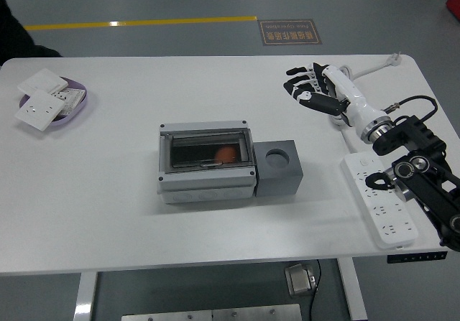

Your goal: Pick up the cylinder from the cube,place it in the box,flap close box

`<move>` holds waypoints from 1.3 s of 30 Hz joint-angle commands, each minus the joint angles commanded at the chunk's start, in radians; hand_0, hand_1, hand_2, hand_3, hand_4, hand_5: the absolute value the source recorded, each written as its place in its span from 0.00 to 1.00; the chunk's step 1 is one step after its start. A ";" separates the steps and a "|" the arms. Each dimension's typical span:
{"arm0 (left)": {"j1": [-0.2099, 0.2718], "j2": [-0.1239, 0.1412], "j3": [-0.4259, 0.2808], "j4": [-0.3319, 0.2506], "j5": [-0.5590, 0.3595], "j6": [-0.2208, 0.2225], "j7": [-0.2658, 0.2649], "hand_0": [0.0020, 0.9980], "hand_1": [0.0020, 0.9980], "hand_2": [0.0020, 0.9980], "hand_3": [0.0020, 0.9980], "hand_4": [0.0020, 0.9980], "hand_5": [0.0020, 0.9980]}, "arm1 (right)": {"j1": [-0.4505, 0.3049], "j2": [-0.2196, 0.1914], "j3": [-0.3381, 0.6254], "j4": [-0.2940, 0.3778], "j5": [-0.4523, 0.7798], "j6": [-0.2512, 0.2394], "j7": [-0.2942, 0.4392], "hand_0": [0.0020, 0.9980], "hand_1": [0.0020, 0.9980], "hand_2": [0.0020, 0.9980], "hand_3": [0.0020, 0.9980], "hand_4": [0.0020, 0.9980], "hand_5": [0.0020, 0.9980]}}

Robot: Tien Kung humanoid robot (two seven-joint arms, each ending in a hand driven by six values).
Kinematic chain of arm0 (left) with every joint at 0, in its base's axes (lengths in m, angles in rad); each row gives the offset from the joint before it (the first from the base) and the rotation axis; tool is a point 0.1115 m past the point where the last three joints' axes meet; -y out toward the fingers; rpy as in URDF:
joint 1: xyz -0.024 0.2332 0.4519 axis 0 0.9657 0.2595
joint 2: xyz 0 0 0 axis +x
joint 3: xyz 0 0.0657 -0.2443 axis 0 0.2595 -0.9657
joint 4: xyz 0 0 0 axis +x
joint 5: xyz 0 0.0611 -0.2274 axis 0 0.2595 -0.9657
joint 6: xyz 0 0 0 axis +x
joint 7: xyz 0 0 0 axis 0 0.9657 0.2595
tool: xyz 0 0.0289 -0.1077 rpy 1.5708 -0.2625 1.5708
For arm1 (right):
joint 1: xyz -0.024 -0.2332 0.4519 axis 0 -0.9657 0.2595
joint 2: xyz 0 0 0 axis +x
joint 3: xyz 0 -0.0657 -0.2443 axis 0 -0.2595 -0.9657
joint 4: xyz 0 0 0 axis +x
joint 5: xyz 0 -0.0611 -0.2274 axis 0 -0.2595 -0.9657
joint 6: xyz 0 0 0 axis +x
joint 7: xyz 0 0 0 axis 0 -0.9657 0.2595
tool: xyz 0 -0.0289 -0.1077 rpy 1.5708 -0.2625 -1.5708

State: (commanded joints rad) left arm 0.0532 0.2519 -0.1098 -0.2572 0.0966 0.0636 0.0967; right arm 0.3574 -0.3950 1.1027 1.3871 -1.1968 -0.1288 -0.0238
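White table (108, 192), box (207, 164) centre, lid down, cube (280, 168) touching its right side.
Head view: cylinder (226, 153) shows as an orange blur through the clear flap, inside the box; its axis can't be read. Cube's socket is empty. Right hand (310, 90) hovers well right of the box, up near the far edge, fingers spread, holding nothing. Left arm not visible. Task looks done.
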 joint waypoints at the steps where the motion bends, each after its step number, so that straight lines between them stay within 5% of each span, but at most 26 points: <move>1: 0.003 -0.001 0.000 0.001 0.001 0.000 0.000 0.57 0.61 0.57 0.59 0.71 0.22 | -0.021 0.003 0.028 -0.012 0.020 -0.007 0.017 0.70 0.63 0.65 0.68 0.72 0.39; 17: 0.009 -0.002 0.034 0.005 -0.035 -0.001 -0.019 0.57 0.61 0.57 0.59 0.71 0.22 | -0.120 0.020 0.297 -0.043 0.121 -0.063 0.110 0.71 0.65 0.66 0.67 0.70 0.35; 39: 0.002 -0.001 0.000 0.010 0.002 -0.002 -0.004 0.57 0.61 0.57 0.59 0.71 0.22 | -0.138 0.018 0.395 -0.029 0.140 -0.062 0.125 0.69 0.64 0.65 0.66 0.72 0.31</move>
State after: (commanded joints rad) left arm 0.0549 0.2514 -0.1100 -0.2469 0.0982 0.0616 0.0931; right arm 0.2190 -0.3767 1.4981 1.3585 -1.0568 -0.1908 0.1016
